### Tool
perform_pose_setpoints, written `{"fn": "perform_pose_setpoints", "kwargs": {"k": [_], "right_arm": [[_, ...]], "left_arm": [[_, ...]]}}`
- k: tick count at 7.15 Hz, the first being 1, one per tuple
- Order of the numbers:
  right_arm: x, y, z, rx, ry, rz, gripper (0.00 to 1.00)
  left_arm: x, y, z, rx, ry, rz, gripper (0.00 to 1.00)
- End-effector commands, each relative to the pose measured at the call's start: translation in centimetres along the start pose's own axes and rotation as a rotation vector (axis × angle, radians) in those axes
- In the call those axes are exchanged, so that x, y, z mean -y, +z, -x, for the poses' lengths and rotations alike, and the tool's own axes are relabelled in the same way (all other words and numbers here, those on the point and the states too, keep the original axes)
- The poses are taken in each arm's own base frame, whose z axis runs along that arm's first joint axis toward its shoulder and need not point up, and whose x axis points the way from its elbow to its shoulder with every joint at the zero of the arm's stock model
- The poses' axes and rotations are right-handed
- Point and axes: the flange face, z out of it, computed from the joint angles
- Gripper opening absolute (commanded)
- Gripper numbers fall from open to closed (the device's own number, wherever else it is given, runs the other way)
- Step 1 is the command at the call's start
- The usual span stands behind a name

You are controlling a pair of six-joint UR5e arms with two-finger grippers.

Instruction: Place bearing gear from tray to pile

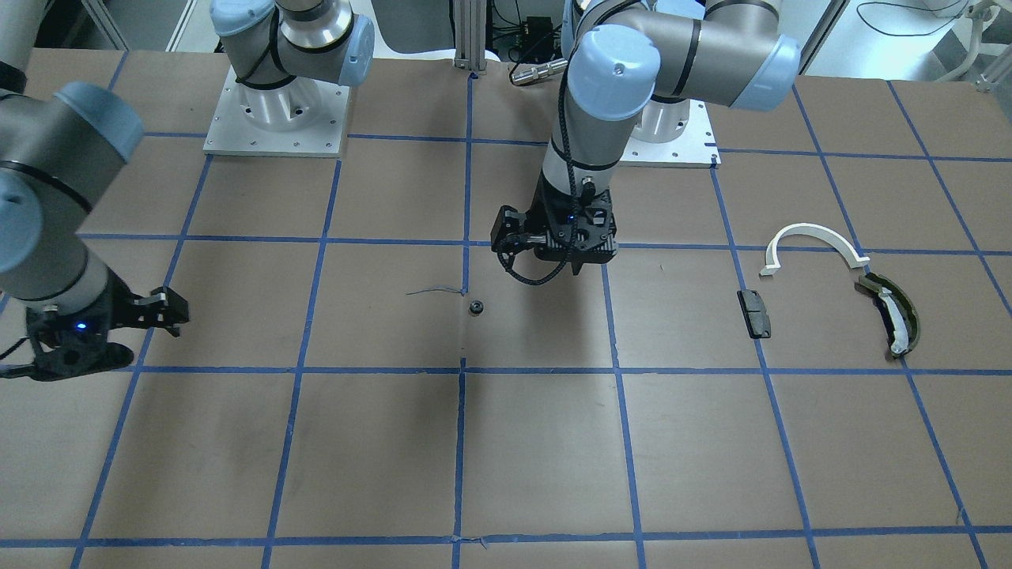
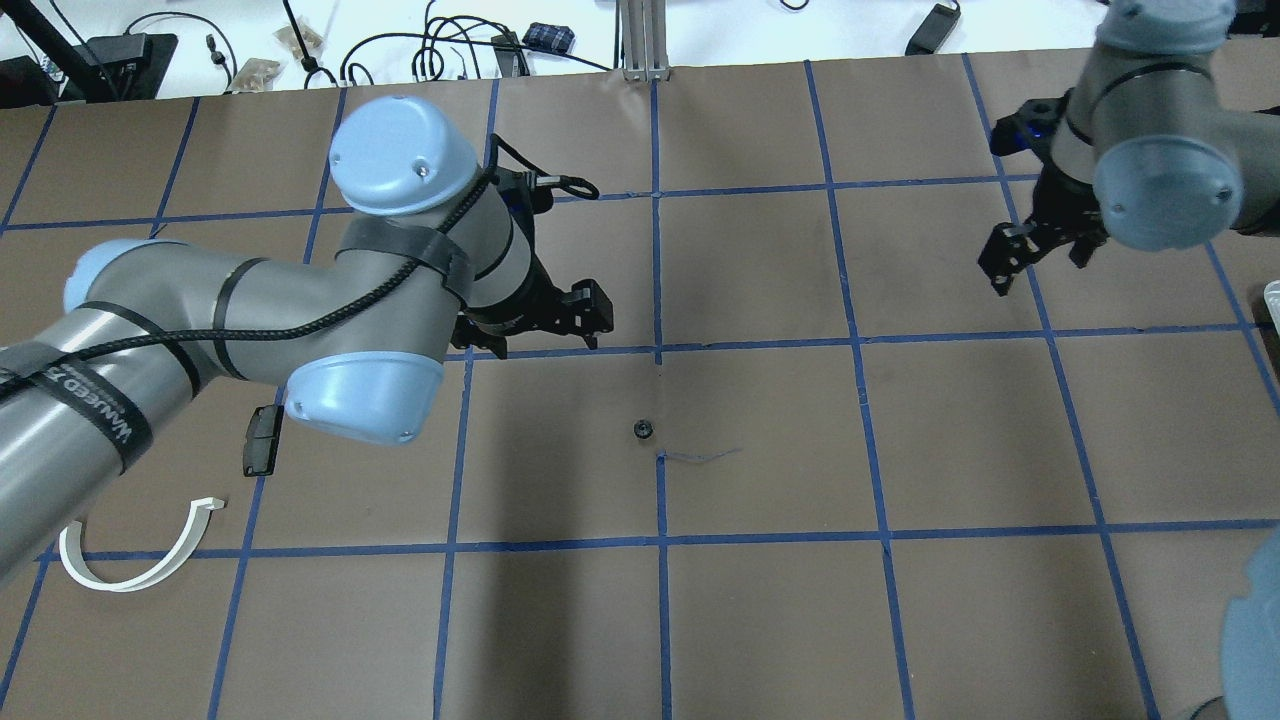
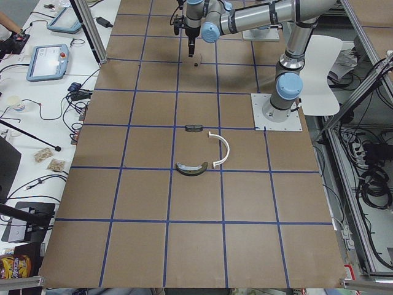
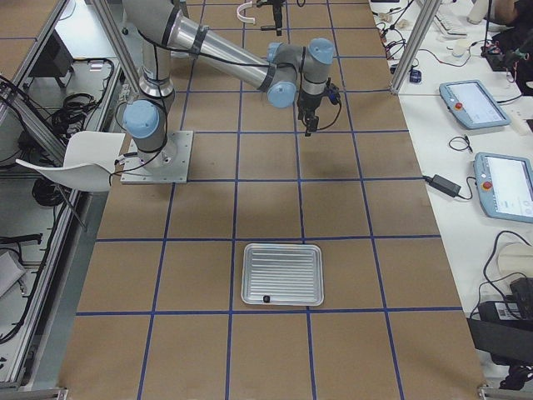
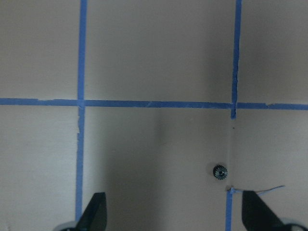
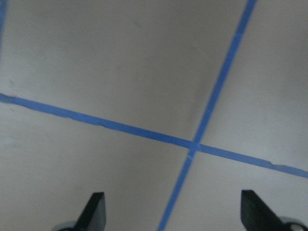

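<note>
On the table (image 1: pixel 506 458): two robot arms, the left arm (image 2: pixel 200 330) and the right arm (image 2: pixel 1160 180); one tray (image 4: pixel 283 275); one bearing gear (image 1: pixel 476 307); one small dark part (image 4: pixel 266 298); one white arc (image 1: pixel 814 235); one dark block (image 1: pixel 755 313); one olive-green curved piece (image 1: pixel 908 310).

Overhead: tray (image 2: pixel 1274 300) is just a sliver at the 3 o'clock edge, the rest is cut off. The left arm fully hides the olive-green curved piece (image 1: pixel 911 314) there. Bearing gear (image 1: pixel 476 307) is a dot in the fixed views, teeth not resolvable. Right-side view: dark speck (image 4: pixel 266 298) on the tray floor at 6 o'clock, too small to ID. Wrist cams: left gripper (image 5: pixel 171 216) and right gripper (image 6: pixel 173 216) show fingertips only, cut at the 6 o'clock edge.
</note>
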Motion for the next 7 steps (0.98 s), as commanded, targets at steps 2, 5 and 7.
{"fn": "perform_pose_setpoints", "kwargs": {"k": [2,5,7], "right_arm": [[-9.1,2.3,-13.3,-0.02,-0.306,0.108,1.0],[-16.6,5.6,-22.4,-0.074,-0.583,0.197,1.0],[-17.8,10.1,-26.6,-0.158,-0.668,0.23,1.0]], "left_arm": [[-2.8,6.7,-6.3,0.012,0.048,0.064,1.0],[-4.3,11.3,-5.7,0.057,0.061,0.146,1.0],[-3.6,13.1,-5.9,0.06,0.049,0.137,1.0]]}}
